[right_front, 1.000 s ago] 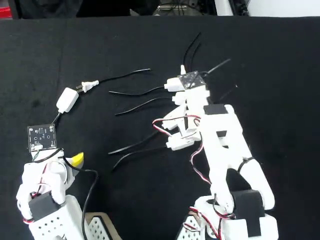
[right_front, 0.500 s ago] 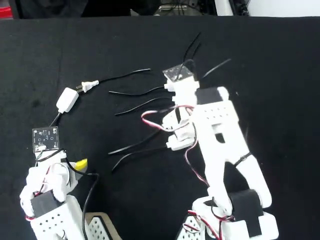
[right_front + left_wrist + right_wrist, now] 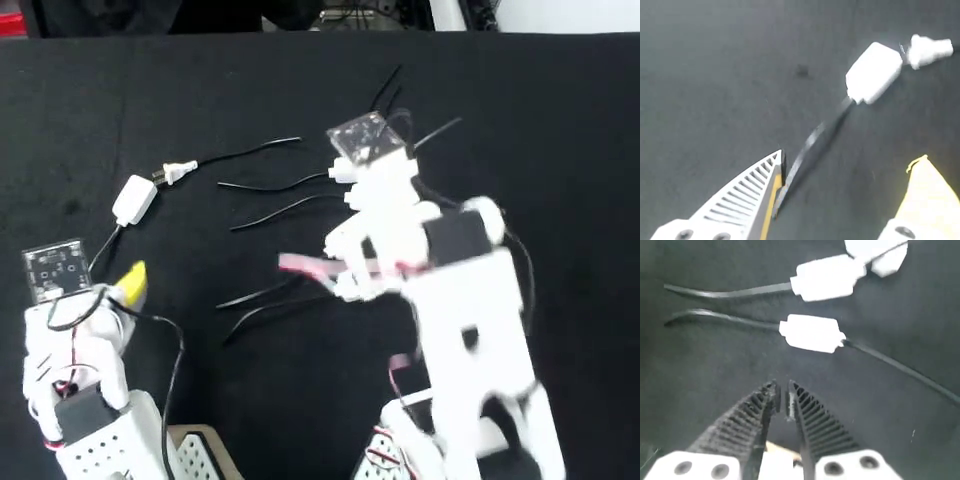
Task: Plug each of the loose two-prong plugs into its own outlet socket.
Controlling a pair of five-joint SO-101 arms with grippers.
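Fingers (image 3: 747, 192) of your left gripper (image 3: 850, 156) are standing wide apart around a black cable (image 3: 810, 145); those of your right gripper (image 3: 781, 390) are sitting nearly closed, empty. A loose plug (image 3: 178, 172) is lying just beside a socket (image 3: 133, 200), high view's upper left.

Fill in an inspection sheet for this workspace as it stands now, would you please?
Surface: table under a black cloth.
Job's things: white socket with a two-prong plug at its end, prongs showing, not pushed home. A white connector and a second white connector lie side by side ahead of the right gripper.
Clutter: nothing seen.
Grippers: left gripper open and empty, short of the socket; right gripper has its fingers almost together and is empty.
Cables: loose black leads cross mid-table; the socket's lead runs back toward the left gripper.
Surroundings: dark shapes beyond the table's far edge, too dim to identify.
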